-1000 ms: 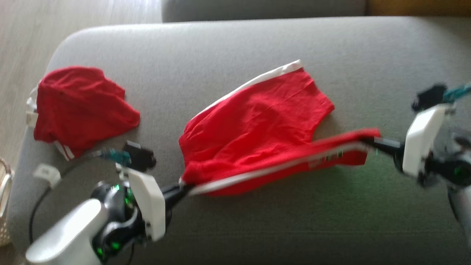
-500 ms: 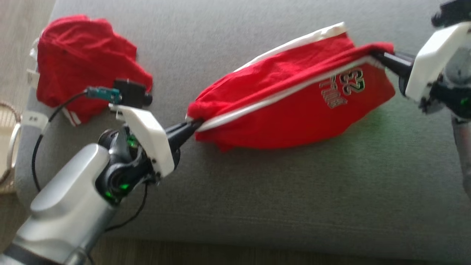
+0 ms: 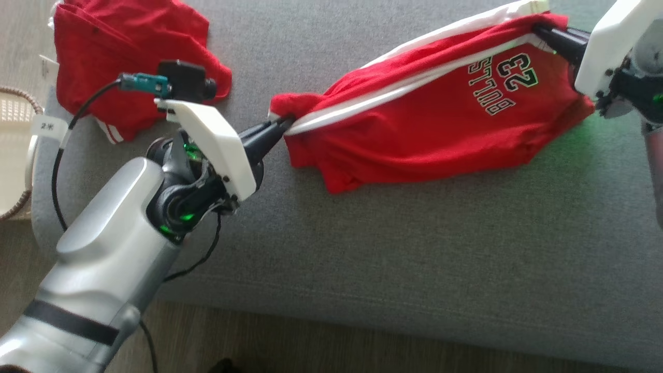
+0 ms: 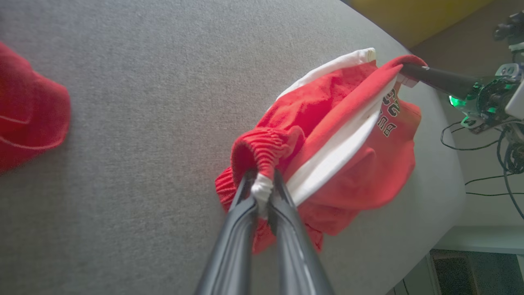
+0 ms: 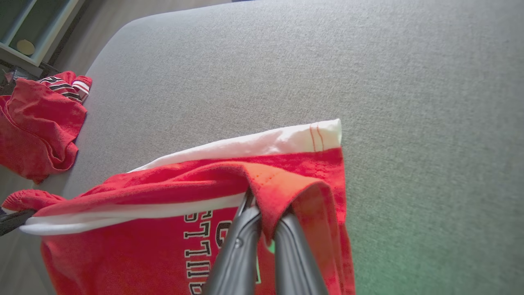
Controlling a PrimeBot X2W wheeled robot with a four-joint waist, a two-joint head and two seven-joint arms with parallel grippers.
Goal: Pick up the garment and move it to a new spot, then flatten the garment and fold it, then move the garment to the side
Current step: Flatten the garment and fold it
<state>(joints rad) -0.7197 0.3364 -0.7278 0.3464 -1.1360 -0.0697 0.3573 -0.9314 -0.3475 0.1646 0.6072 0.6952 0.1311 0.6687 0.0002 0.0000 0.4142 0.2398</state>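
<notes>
- My left pincer [image 3: 284, 124] is clamped on the ribbed red waistband of the garment [image 3: 440, 119], with a small white bit of fabric pinched between the tips.
- My right pincer [image 3: 546, 33] is clamped on a stitched red hem at the garment's other end.
- The garment is a pair of red shorts with white side stripes. It hangs stretched between my two pincers over the grey cushion [image 3: 414, 248], toward the cushion's far right part in the head view.
- In the right wrist view, its white-trimmed far edge lies on the cushion. I cannot tell whether the sagging lower folds touch the cushion.
- The print on the garment reads "BULLS" with "23" beside it, in dark letters with pale outlines. It is sideways in the head view.
- The right wrist view cuts the same print off at the bottom edge, so only parts of the letters show there.
- A second red garment [image 3: 119, 57] lies crumpled at the cushion's far left, well apart from the one I hold. It has striped trim and no lettering that I can read.
- A white tag [image 3: 49, 128] sits on the black cable [image 3: 57, 171] by my left arm. It carries a small mark that starts with "2"; the rest is too small to read.
- A wicker basket [image 3: 15, 150] stands off the cushion's left edge, and wood floor [image 3: 311, 342] shows below the near edge.
</notes>
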